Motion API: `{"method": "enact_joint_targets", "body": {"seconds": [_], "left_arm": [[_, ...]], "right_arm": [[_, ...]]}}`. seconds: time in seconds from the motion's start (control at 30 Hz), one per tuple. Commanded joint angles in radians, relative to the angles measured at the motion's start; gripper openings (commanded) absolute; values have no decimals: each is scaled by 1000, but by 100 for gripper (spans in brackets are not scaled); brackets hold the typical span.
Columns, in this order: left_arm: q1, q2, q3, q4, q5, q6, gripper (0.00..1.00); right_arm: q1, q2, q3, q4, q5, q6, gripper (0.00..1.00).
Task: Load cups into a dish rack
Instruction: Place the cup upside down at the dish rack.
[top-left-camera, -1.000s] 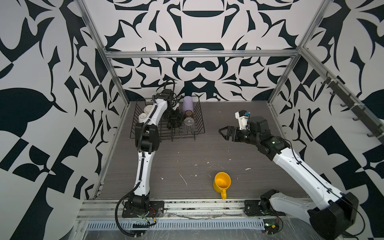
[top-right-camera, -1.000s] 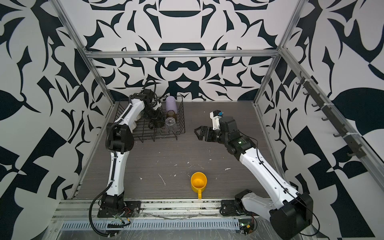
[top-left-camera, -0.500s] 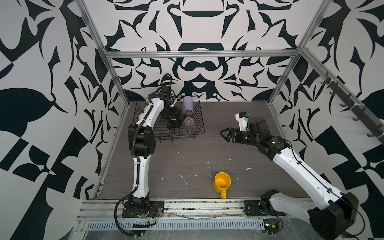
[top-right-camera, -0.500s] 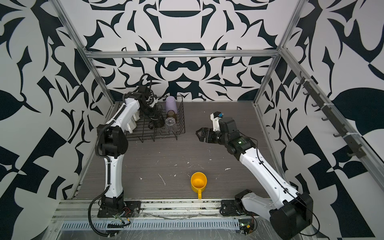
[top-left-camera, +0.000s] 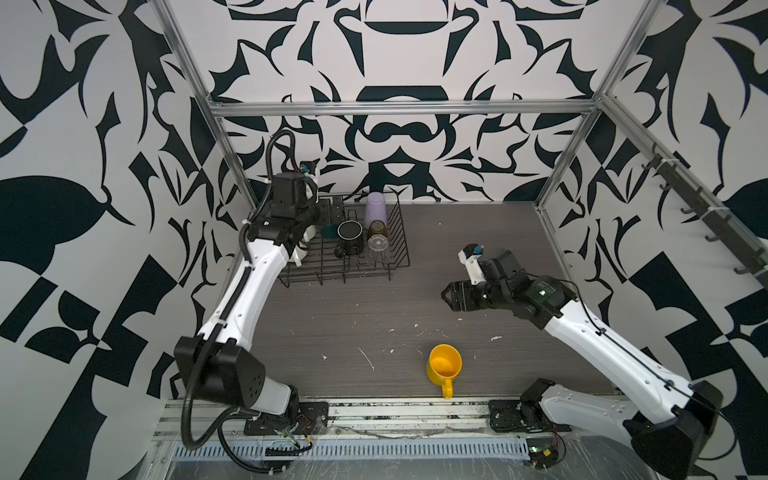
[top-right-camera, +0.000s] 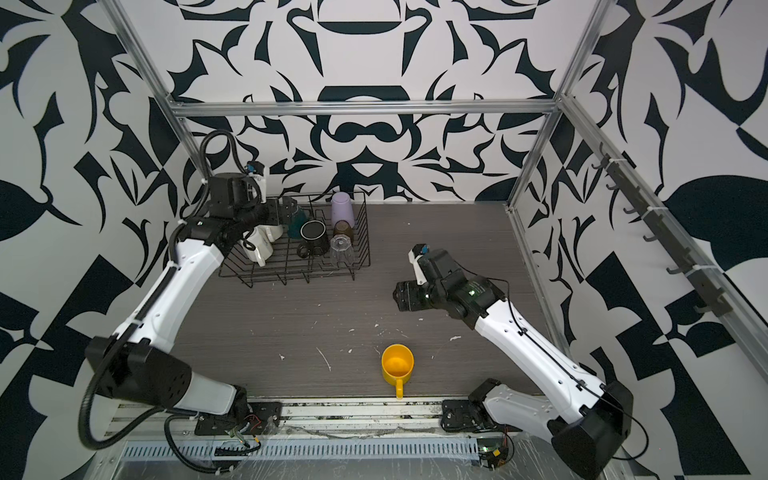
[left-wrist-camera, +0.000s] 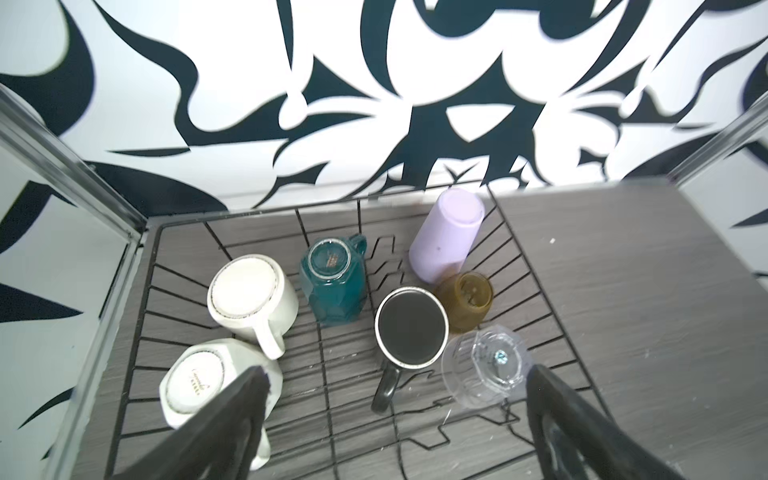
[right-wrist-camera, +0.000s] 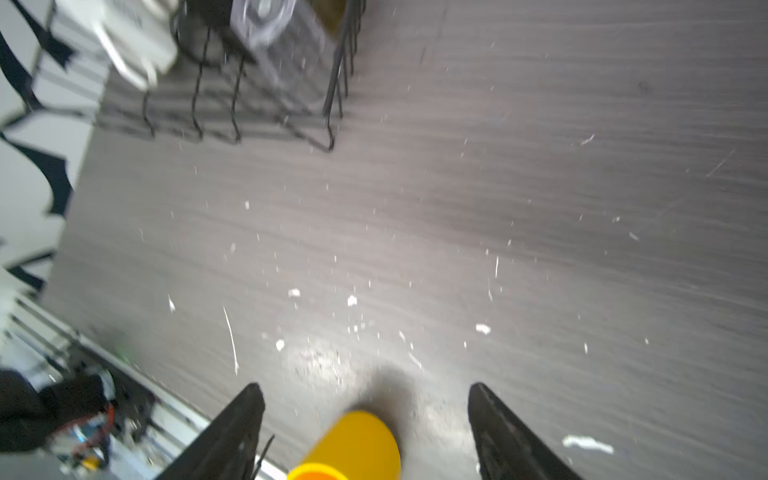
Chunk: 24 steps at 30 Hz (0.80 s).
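The right pincer hangs empty, jaws apart, with the upright yellow mug alone on the bench well below it, where a skewed descent could clip the rim and topple it

Black-and-white patterned walls, grey wood-grain tabletop, aluminium frame bars, wall hooks

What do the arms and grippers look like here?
The left arm and right arm have white shells and black joints. The left gripper and right gripper are black, tapering to points. A black ribbed hose loops off the left wrist.
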Motion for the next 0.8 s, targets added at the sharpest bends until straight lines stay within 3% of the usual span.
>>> {"method": "enact_joint_targets", "body": {"seconds": [0.0,0.13,0.37,0.77], "left_arm": [[16,-89,-81,126,54,-27,99],[22,-167,-99,34,52,-17,99],[22,-316,-253,73,14,-38,99],[28,-358,-289,67,-11,-46,99]], "right_arm": [[70,-60,-14,-146,114,35,77],[115,-120,-65,-216,123,93,73],[173,-197,-129,-277,117,190,66],[329,-138,-174,-225,138,316,62]]}}
